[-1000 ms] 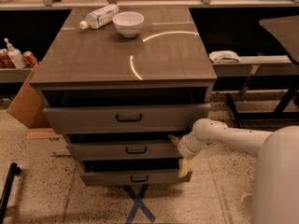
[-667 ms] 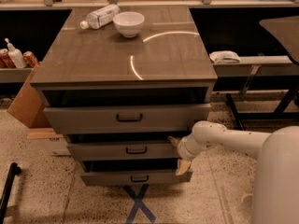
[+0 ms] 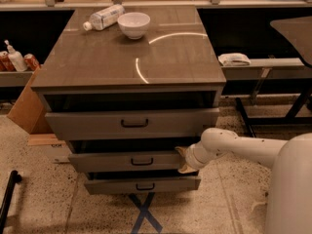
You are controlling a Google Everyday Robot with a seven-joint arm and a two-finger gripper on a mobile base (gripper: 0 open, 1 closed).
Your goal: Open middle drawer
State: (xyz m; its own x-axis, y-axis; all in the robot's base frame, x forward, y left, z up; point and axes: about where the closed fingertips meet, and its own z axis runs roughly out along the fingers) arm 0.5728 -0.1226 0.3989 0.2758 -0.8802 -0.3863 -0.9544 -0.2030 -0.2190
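The middle drawer (image 3: 122, 163) is the grey-brown front of medium height, between the taller top drawer (image 3: 97, 125) and the slim bottom drawer (image 3: 112, 185). It has a small dark bail handle (image 3: 142, 161) at its centre. It stands pulled out a little, with a dark gap above it. My gripper (image 3: 183, 160) is at the right end of the middle drawer's front, well right of the handle. The white arm (image 3: 234, 147) reaches in from the lower right.
On the cabinet top (image 3: 161, 67) stand a white bowl (image 3: 134, 24) and a lying plastic bottle (image 3: 103, 17). A cardboard box (image 3: 27, 106) sits on the floor at the left. Low shelves flank the cabinet, with a cloth (image 3: 234, 59) on the right one. Blue tape (image 3: 145, 213) marks the floor.
The gripper has partly closed at the middle drawer's right end. The middle drawer has come out a little further.
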